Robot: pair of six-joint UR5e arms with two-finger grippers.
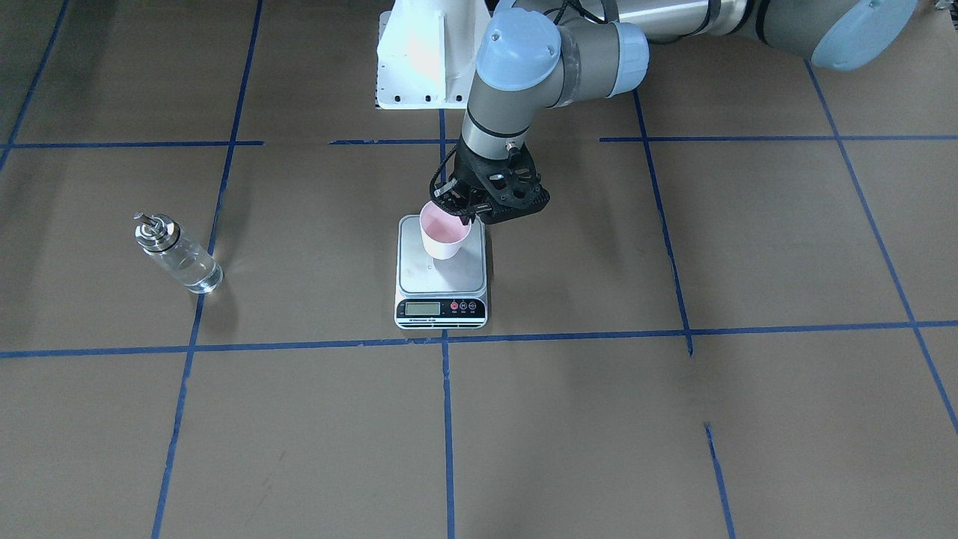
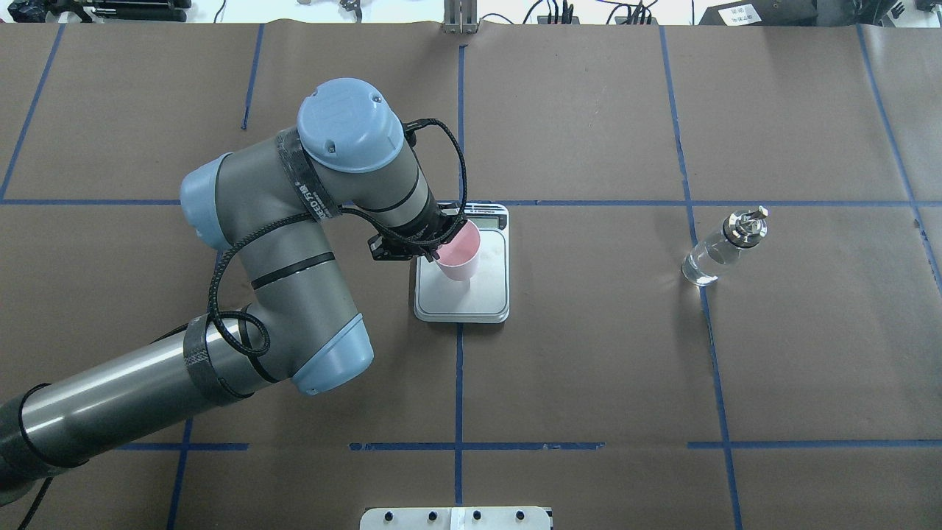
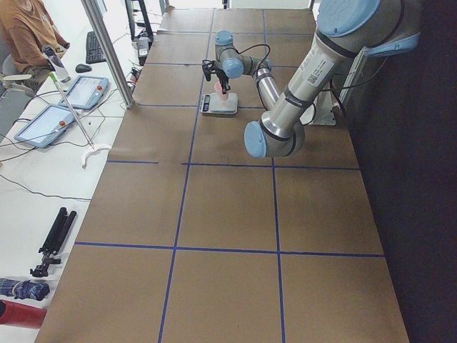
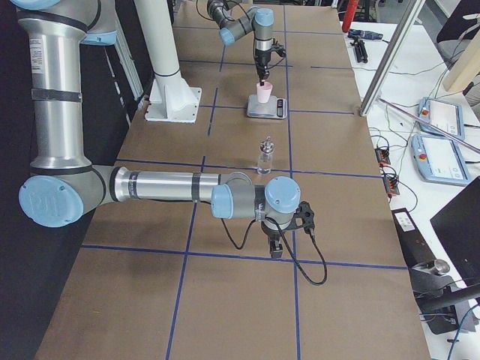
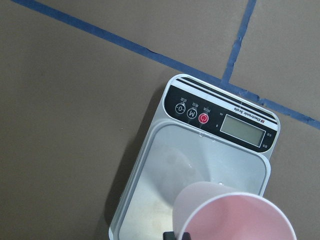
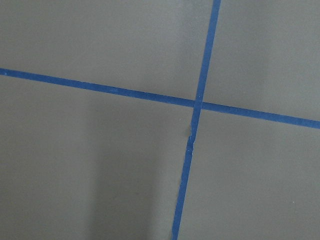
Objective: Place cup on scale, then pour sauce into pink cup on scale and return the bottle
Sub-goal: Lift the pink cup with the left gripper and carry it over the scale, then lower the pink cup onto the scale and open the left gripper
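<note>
Left hand (image 1: 465, 215) pinched the cup (image 1: 445, 239) by its rim over the scale (image 1: 430, 278), the bottle (image 1: 179, 256) well aside; only the right-side view caught the right hand (image 4: 275, 249), wide open.

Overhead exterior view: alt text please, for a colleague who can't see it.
The left gripper holds a pink cup by its rim over the scale, mid-frame. A clear glass bottle with a metal cap stands apart, to the right.

We find the cup (image 1: 446, 233) over the scale (image 1: 441, 281), the bottle (image 1: 178, 256) aside.
The scale lies at the middle of the table (image 1: 748, 224); the bottle stands well apart, toward the robot's right.
</note>
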